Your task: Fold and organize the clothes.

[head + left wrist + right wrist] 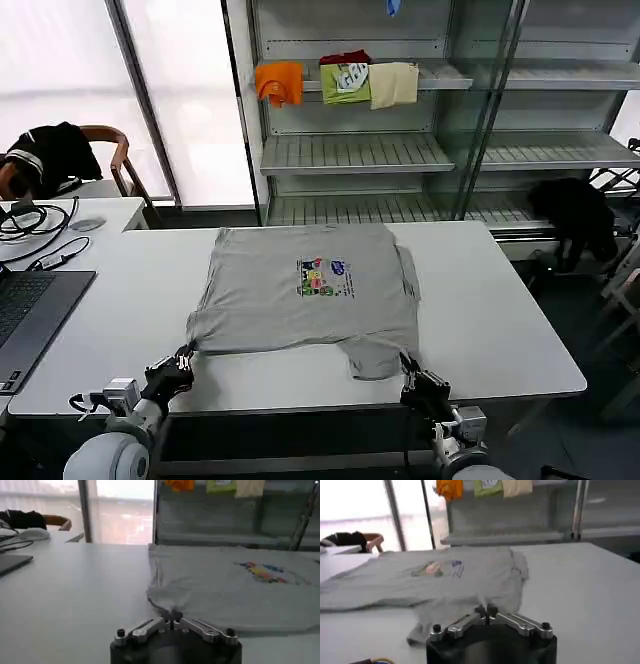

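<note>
shirt (300, 300): grey, lying mostly flat on white table (500, 320), one sleeve tucked in
left gripper (178, 372): I've got it pinched closed on near corner
right gripper (415, 376): closed on near hem
progress: early, I'd say; main folds left

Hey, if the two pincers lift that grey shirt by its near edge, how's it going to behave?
Probably floppy: the grey shirt lies flat with soft wrinkles, and bunches where the left pincer pinches it, so it would likely sag between grip points. It looks thin and light. The right pincer is shut on a loose near corner, so the far part may drag across the table.
</note>
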`<state>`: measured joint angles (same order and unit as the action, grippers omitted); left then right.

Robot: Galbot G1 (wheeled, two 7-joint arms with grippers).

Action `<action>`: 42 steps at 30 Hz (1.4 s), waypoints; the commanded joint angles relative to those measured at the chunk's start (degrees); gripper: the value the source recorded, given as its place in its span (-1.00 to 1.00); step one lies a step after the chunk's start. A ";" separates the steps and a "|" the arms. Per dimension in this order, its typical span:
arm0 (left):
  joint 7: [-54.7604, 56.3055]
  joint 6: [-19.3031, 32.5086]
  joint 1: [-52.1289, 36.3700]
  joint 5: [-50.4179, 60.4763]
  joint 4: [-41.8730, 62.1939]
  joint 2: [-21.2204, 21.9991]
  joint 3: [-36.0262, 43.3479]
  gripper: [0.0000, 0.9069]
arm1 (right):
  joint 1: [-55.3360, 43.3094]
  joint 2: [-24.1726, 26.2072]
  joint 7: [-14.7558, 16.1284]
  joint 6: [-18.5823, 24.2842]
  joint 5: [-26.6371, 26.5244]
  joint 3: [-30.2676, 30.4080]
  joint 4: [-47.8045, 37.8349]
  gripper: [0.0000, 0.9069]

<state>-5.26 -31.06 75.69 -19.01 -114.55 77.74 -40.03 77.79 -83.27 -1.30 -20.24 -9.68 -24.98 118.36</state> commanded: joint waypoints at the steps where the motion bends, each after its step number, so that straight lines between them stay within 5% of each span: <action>1: 1.15 0.75 -12.47 -3.83 6.37 0.62 1.00 -1.00 | -12.39 -1.96 -0.69 2.82 0.44 -0.03 -8.83 -1.00; 10: 3.79 2.94 -22.58 -3.72 17.98 0.60 1.57 -1.00 | -27.52 -5.61 -1.14 0.42 2.65 0.59 -23.29 -1.00; 21: 2.50 4.03 -25.99 -0.23 24.78 0.60 2.89 -0.98 | -34.65 -7.37 -0.21 -0.35 5.68 0.66 -34.47 -1.00; 42: 1.04 2.94 -27.19 4.89 27.25 0.75 3.53 -0.96 | -41.15 -7.95 2.07 -0.30 8.75 0.76 -42.12 -1.00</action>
<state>-4.11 -27.96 49.68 -15.67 -88.90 78.52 -36.64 39.36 -91.04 0.55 -20.59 -1.50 -24.23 79.19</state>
